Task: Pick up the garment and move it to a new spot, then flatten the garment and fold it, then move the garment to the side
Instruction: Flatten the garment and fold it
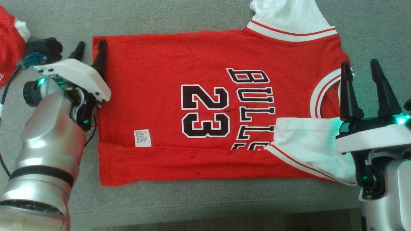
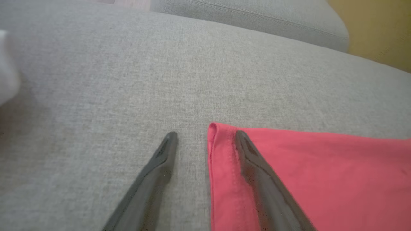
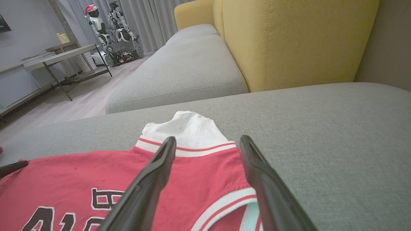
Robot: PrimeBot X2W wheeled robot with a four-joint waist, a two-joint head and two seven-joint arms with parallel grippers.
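Note:
The garment (image 1: 160, 96) is a red jersey marked 23 with white sleeves, spread flat on the grey sofa cushion (image 1: 208, 199), its near long edge folded over onto itself. My left gripper (image 1: 91, 43) stands open at the jersey's far left corner. In the left wrist view this gripper (image 2: 206, 134) straddles the hem: one finger rests on the red cloth (image 2: 321, 176), the other on bare cushion. My right gripper (image 1: 359, 64) is open by the collar end. The right wrist view shows that gripper (image 3: 208, 139) hovering over the red fabric (image 3: 80, 173), nothing between its fingers.
Another red and white cloth (image 1: 8, 41) lies at the far left. The cushion's front edge (image 1: 192, 213) runs near the bottom, with floor below. A yellow backrest (image 3: 289, 41) rises behind the seat; a low table (image 3: 57, 57) and another robot (image 3: 109, 29) stand across the room.

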